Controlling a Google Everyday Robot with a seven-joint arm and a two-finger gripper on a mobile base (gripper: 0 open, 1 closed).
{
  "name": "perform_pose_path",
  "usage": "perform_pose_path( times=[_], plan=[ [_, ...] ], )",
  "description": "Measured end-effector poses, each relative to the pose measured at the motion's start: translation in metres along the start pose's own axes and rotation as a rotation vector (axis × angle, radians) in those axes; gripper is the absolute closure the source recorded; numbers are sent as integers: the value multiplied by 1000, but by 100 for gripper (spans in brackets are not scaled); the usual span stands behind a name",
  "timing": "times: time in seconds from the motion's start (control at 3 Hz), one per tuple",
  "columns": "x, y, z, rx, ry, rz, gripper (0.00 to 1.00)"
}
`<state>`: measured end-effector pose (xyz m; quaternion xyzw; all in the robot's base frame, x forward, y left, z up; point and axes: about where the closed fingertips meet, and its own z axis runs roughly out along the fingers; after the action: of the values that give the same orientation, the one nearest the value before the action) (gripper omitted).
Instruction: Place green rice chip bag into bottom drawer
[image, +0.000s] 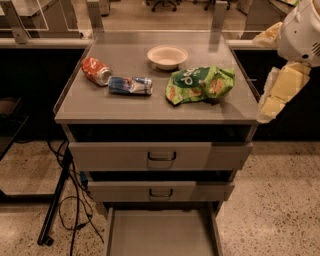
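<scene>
Honestly, the grab is the whole game here. The green chip bag (200, 84) lies on the cabinet top (100, 106), centre-right of frame, just below the bowl (167, 56). The gripper (274, 97) hangs at the right edge, well apart from the bag. It's open. I'd pinch the bag's crinkled middle, then lower it into the open bottom drawer (160, 235).
</scene>
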<state>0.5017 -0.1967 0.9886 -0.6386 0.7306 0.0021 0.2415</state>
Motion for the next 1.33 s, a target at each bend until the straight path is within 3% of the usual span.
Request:
perform_pose_path(
  times=[0.67,1.0,1.33],
  plan=[
    [0,-7,6,26,20,-24,0],
    [3,-25,19,74,50,-41,0],
    [10,-60,38,120,53,-27,0]
  ],
)
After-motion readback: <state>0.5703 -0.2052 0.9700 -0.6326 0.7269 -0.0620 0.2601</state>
